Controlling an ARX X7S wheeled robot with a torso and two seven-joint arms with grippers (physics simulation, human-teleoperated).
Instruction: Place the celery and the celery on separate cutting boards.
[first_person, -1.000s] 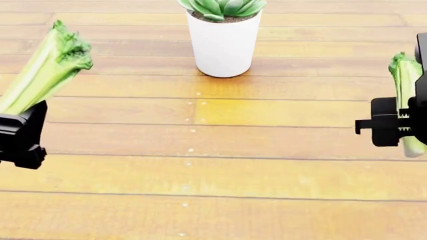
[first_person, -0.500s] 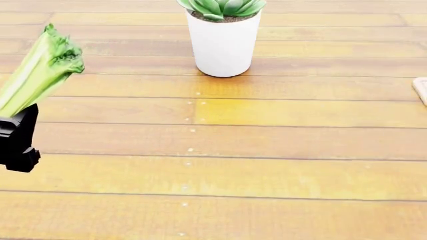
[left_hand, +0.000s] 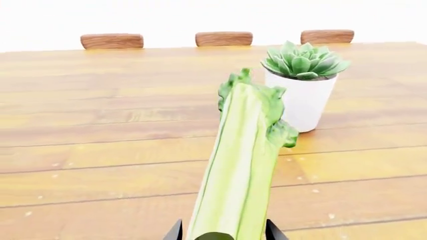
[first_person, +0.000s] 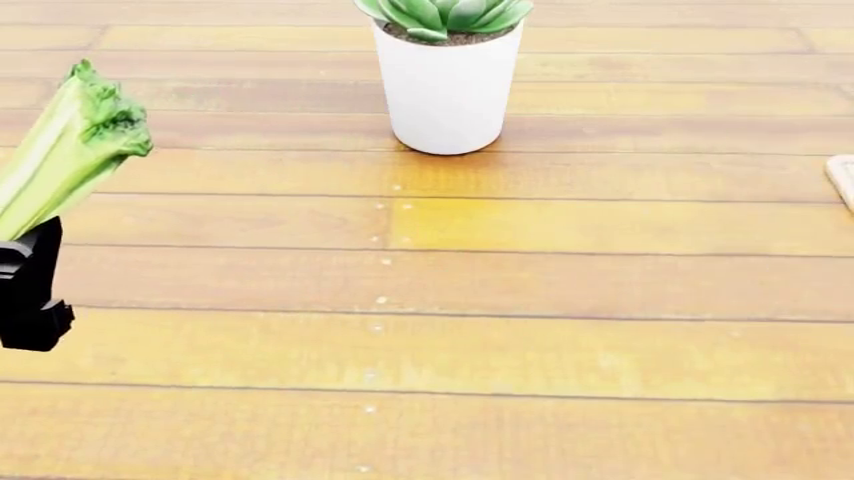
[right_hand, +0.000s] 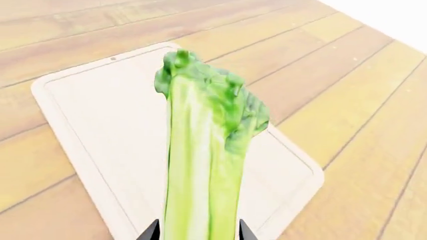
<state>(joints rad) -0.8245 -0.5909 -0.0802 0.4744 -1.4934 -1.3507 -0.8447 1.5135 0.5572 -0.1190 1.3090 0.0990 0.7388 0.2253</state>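
Observation:
My left gripper (first_person: 30, 290) is shut on a celery (first_person: 64, 155), held off the wooden table at the far left of the head view, leafy top pointing away. The left wrist view shows that celery (left_hand: 241, 165) between the jaw tips of the left gripper (left_hand: 222, 234). My right gripper (right_hand: 197, 234) is out of the head view; in the right wrist view it is shut on the other celery (right_hand: 200, 160), held above the pale off-white cutting board (right_hand: 93, 120) with a raised rim. A corner of a board (first_person: 842, 178) shows at the head view's right edge. The tan board is out of view.
A spiky succulent in a white pot (first_person: 447, 85) stands at the back middle of the wooden table (first_person: 427, 350); it also shows in the left wrist view (left_hand: 303, 95). Three brown chair backs (left_hand: 223, 38) line the table's far edge.
The left gripper with its celery has moved further left. The right gripper and its celery have left the head view to the right, uncovering the board's corner.

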